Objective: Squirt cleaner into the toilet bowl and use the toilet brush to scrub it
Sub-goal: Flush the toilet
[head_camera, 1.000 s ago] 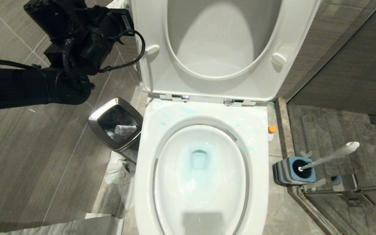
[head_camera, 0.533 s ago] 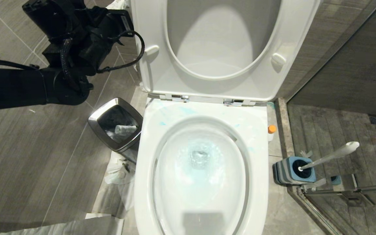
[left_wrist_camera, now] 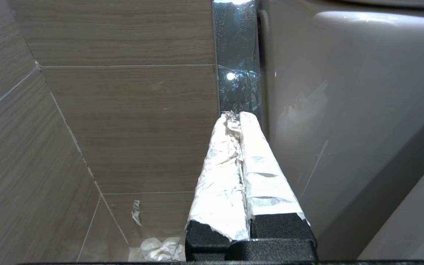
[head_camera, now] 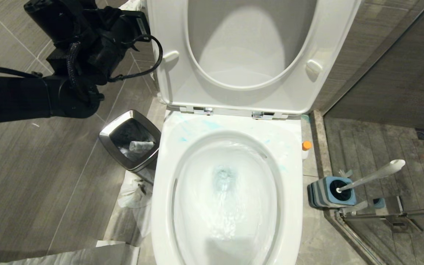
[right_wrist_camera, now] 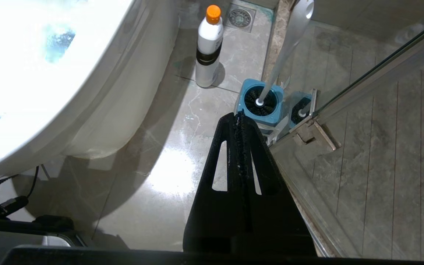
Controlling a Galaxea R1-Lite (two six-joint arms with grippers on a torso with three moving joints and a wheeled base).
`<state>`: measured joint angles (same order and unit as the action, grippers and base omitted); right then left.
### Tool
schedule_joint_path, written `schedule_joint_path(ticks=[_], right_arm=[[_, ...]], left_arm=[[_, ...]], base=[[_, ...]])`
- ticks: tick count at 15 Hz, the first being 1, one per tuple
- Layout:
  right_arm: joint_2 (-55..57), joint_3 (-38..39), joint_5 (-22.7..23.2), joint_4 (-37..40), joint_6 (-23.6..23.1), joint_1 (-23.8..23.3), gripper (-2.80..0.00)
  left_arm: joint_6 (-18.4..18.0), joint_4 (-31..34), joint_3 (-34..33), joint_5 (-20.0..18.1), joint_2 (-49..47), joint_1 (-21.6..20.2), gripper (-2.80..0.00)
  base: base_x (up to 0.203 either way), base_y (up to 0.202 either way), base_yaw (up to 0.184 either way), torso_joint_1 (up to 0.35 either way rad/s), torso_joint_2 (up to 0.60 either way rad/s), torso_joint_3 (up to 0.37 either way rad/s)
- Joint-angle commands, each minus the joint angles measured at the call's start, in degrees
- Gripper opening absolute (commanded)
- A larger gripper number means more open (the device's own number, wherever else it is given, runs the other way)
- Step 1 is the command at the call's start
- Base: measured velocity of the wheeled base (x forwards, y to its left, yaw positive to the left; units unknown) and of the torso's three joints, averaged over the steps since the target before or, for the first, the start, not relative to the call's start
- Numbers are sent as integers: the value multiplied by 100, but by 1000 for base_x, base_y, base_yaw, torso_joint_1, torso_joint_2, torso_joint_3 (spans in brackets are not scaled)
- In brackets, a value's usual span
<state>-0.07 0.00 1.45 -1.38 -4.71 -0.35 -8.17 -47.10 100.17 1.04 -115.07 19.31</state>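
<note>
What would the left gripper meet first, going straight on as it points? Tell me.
The shut left gripper points at the chrome flush lever on the side of the toilet tank. Its tips look at or almost on the lever; contact is unclear.

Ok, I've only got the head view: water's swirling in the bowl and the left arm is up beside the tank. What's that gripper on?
Observer: The left gripper is shut, and its tips are at the chrome lever on the side of the tank.
Operator: And the right gripper? It's not in my view.
Observer: The right gripper is shut and empty. It hangs over the floor, just short of the brush holder.
</note>
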Motion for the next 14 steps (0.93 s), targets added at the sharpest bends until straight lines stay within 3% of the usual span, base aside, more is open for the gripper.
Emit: schedule_joint_path(ticks=[1, 8, 14], right_arm=[[-1, 70, 4, -3, -4, 0, -280], [-1, 70, 4, -3, -4, 0, -280], [-1, 70, 4, -3, -4, 0, -280]], left_arm=[[-6, -40, -4, 10, 103, -5, -280], [-99, 13, 14, 11, 1023, -59, -280], [-289, 476, -183, 1, 2246, 75, -280]], base=[[0, 0, 0, 0, 0, 0], [0, 0, 0, 0, 0, 0], [0, 0, 0, 0, 0, 0]])
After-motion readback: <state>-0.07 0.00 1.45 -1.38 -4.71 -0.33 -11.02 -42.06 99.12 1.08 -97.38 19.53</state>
